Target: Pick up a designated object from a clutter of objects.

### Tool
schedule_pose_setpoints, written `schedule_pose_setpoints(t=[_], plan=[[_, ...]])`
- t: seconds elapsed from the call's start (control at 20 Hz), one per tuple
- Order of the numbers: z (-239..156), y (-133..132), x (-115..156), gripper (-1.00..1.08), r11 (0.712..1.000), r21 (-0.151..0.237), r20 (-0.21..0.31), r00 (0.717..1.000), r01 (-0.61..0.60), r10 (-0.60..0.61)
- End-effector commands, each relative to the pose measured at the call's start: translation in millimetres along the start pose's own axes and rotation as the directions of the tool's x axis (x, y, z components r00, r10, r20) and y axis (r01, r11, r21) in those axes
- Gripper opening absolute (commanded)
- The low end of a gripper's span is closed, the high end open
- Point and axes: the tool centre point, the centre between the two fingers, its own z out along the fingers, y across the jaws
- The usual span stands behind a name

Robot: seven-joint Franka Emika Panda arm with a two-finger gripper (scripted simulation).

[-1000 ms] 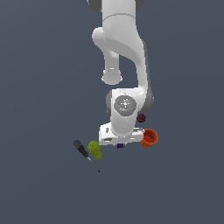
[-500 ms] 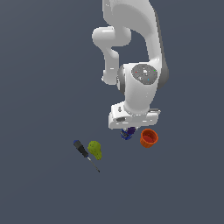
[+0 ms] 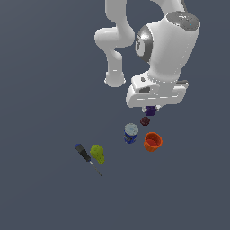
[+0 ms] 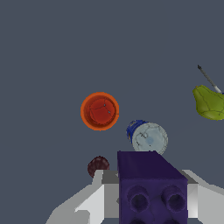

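My gripper [image 3: 150, 109] is shut on the dark purple block [image 3: 151, 110] and holds it in the air above the floor. In the wrist view the purple block [image 4: 151, 188], with round studs on its face, sits between my white fingers [image 4: 98, 197]. Below lie the maroon knob [image 3: 144, 121], the blue-white can [image 3: 130, 133] and the orange cup [image 3: 152, 141]. In the wrist view the orange cup [image 4: 99, 111], the can [image 4: 147, 137] and the knob [image 4: 98, 166] are well below the block.
A yellow-green lump [image 3: 97, 153] and a black-handled screwdriver [image 3: 85, 156] lie on the floor toward the exterior view's left. They also show in the wrist view, lump [image 4: 209, 103] and screwdriver tip [image 4: 208, 78]. The grey floor [image 3: 45, 90] spreads all round.
My arm has risen and swung toward the exterior view's right with the purple block in the gripper. The can now shows on the floor, where my hand hid it before.
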Motion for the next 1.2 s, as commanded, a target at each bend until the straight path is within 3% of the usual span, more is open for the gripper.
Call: schedule_pose_setpoints(t=[0.0, 0.6, 1.15], plan=[[-27, -15, -10, -1.0, 1.0, -0.001, 0.0, 1.0, 0.0, 0.0], [-129, -77, -43, -1.0, 1.0, 0.0, 0.001, 1.0, 0.0, 0.0], [-161, -96, -51, -1.0, 1.0, 0.002, 0.002, 1.0, 0.0, 0.0]])
